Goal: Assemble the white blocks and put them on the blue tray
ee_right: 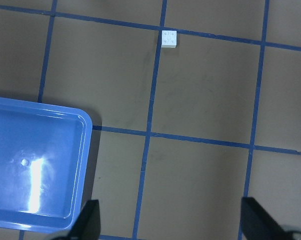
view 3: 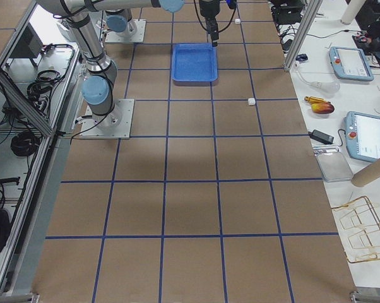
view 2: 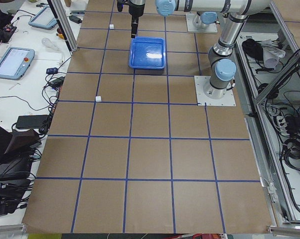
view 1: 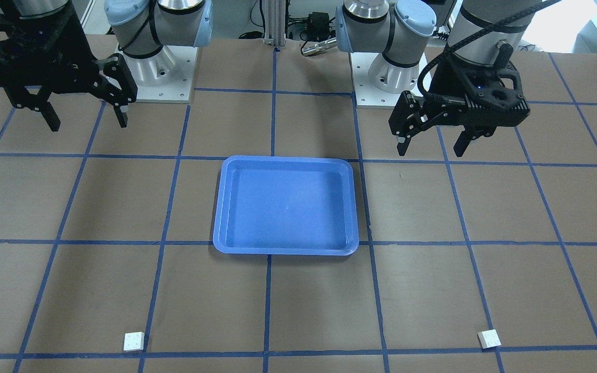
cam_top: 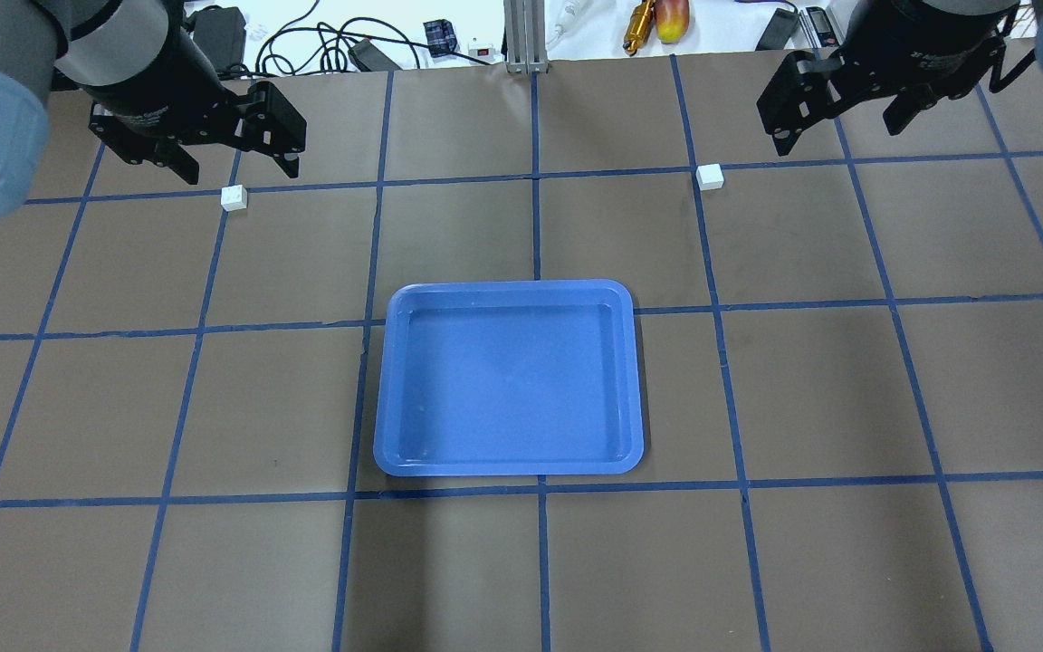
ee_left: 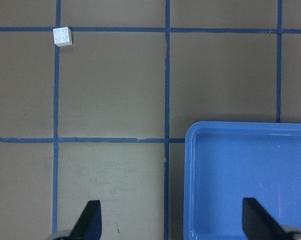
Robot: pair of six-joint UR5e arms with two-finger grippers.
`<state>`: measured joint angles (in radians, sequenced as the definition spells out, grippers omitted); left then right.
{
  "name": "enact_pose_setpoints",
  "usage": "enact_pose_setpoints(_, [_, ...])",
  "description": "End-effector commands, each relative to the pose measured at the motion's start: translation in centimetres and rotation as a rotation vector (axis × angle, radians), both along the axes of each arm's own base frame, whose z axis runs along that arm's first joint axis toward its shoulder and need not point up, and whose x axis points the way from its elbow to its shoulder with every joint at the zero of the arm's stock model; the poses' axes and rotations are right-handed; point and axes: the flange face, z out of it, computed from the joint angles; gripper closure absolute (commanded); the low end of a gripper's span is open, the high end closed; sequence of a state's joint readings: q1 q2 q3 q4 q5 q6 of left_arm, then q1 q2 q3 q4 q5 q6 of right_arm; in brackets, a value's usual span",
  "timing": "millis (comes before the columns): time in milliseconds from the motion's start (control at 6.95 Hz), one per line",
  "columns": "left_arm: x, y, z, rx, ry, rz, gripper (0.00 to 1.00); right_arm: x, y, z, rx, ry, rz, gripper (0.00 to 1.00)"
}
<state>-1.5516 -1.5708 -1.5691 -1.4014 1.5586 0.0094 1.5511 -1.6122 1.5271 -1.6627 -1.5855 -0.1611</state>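
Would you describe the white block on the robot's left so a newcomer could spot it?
Find the blue tray mid-table, then look beyond it, away from the robot, toward its left. The white block lies beside a tape crossing; its twin lies to the right.

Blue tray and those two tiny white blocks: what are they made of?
The blue tray looks like moulded plastic, smooth and glossy: a bright glare streak lies on its floor, and its corners are rounded. One white block and the other white block seem hard plastic, matte, with crisp edges and four moulded studs; too small to be sure.
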Motion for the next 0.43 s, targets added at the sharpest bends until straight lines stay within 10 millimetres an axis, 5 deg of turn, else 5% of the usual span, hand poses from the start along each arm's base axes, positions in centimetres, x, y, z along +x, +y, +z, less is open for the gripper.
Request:
enact_pose_setpoints(0, [-0.35, 0.14, 0.12, -0.001, 0.0, -0.008, 0.0, 0.07, -0.04, -0.11, 0.002, -0.001, 0.001, 0.0])
enact_pose_setpoints(288, [-0.44, 0.65, 0.0, 0.004, 0.0, -0.01, 0.0, 0.15, -0.16, -0.06, -0.007, -0.001, 0.003, 0.0])
